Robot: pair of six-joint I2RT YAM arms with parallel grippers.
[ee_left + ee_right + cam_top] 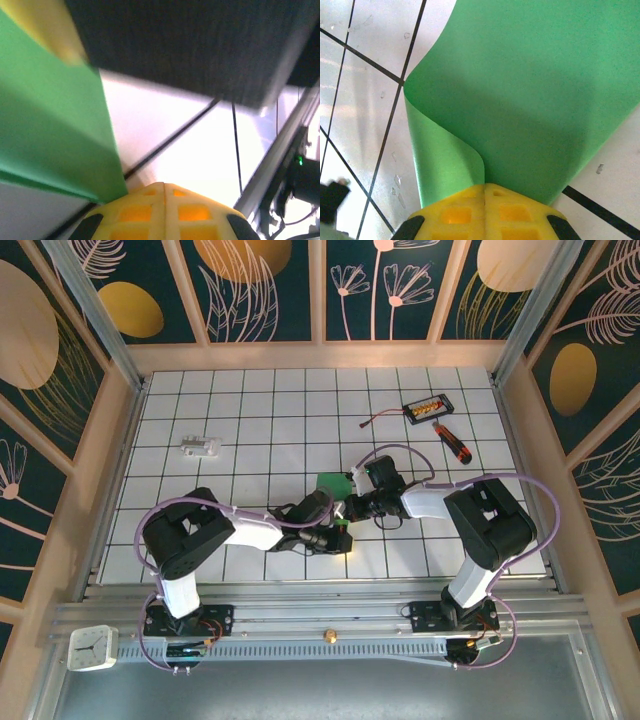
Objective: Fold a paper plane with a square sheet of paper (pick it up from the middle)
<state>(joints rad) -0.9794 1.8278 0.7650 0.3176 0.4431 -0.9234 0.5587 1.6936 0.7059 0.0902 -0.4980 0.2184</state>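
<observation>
left jaws: clenched, green edge just beside the tips, hold unclear | square sheet of paper (333,482): mid counter (250,410), between both arms; plain bright green, matte, curled into a soft fold | handling: likely light, limp, creases readily; pinch gently near an edge | right jaws: clamped on the sheet's curled edge

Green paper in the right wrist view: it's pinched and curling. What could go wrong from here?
The right fingers pinch the square sheet of paper where it curls over; pulling may press a stray crease or tear it. The left fingers sit close to the right arm; a small move could knock them together.
</observation>
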